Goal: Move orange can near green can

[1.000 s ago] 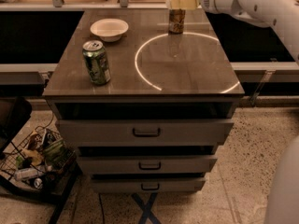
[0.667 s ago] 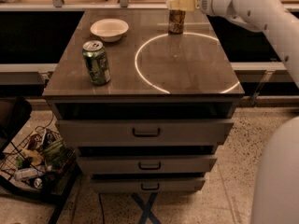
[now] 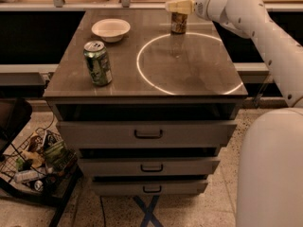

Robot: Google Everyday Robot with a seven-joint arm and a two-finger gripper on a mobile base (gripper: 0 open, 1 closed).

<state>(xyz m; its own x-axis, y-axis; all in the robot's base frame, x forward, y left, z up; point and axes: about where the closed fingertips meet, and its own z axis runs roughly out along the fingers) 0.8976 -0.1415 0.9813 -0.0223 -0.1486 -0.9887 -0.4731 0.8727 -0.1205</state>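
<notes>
The hand (image 3: 179, 6) hangs over the orange can (image 3: 178, 24), far back on the desk (image 3: 189, 79). Whether it grips, I cannot tell. The green can (image 3: 98, 63) stands well apart

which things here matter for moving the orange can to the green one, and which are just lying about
Job: orange can, far edge of the table; hand right above it; green can, front left.
Lying about: white bowl; basket of clutter on the floor.
</notes>
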